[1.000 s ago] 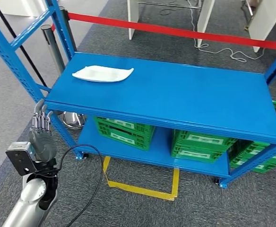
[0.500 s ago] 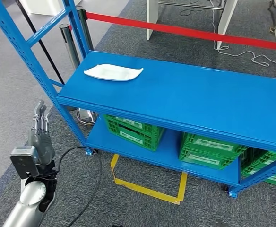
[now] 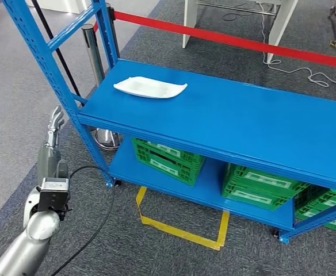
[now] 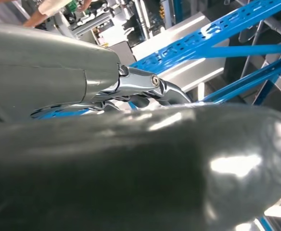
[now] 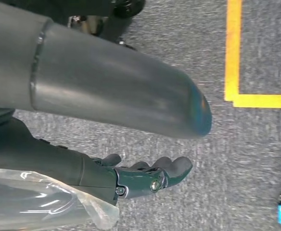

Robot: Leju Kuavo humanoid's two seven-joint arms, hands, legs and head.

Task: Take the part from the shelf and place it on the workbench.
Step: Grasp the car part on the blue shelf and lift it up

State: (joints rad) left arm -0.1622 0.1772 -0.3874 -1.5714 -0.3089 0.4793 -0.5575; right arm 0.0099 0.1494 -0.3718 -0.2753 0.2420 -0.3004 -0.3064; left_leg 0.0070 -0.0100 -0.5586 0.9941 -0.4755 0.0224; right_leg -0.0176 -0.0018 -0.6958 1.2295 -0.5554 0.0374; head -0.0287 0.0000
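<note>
The part (image 3: 150, 87), a flat white tray-like piece, lies on the left end of the blue shelf's top board (image 3: 253, 123). My left hand (image 3: 52, 145) is raised left of the shelf's front-left upright (image 3: 53, 75), below and left of the part, fingers stretched upward and apart with nothing in them. In the left wrist view the thick thumb (image 4: 139, 163) and dark fingers (image 4: 157, 89) point toward blue shelf beams. My right hand (image 5: 95, 96) hangs over the grey carpet, its fingers (image 5: 150, 177) loosely spread and holding nothing.
Green crates (image 3: 168, 160) (image 3: 262, 184) sit on the lower board. A red barrier tape (image 3: 244, 41) and a steel post (image 3: 94, 63) stand behind the shelf. Yellow floor tape (image 3: 179, 230) lies on the carpet, and a black cable (image 3: 101, 207) hangs from the left wrist's camera.
The camera has shifted, so the shelf sits further right in the picture. My left hand has risen and turned edge-on beside the upright.
</note>
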